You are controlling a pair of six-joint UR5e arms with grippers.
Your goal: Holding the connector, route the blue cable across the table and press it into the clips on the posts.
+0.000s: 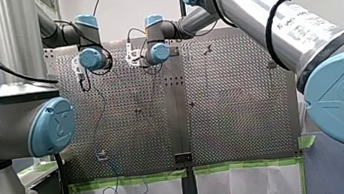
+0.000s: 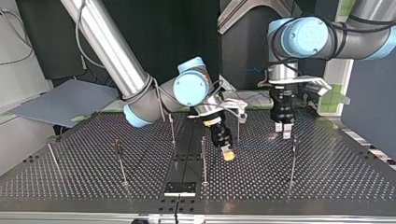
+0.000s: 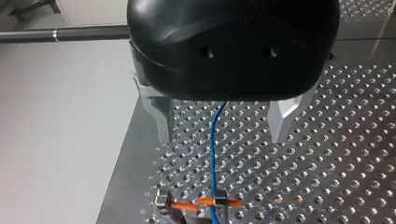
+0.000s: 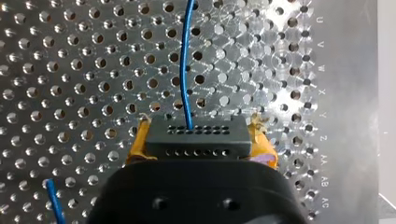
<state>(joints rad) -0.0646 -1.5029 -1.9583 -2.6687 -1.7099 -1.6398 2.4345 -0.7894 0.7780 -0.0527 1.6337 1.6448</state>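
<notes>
Black housing of my right gripper (image 4: 198,135) fills the near edge of the right wrist view. Its fingers, faced with yellow pads (image 4: 138,144), pinch a dark grey rectangular connector (image 4: 196,140) from both sides. A thin blue cable (image 4: 187,70) rises from the connector's face and runs away over the perforated metal bench (image 4: 70,70); a second short stretch of blue cable shows beside the gripper.

In the top view my right gripper (image 2: 227,153) tilts down near the middle of the bench, just right of a slim metal post (image 2: 204,161), its tips close above the surface. My left gripper (image 2: 285,131) hangs upright to the right of it and farther from that camera, near another post (image 2: 293,158).

From the left wrist view its metal fingers (image 3: 284,120) stand spread wide apart, gripping nothing. The blue cable (image 3: 214,154) runs between them, touching neither, and crosses a small grey and orange fitting (image 3: 205,203) ahead of them near the bench's edge.

In the front view both grippers sit at the far end of the bench, my left gripper to the left of my right.
</notes>
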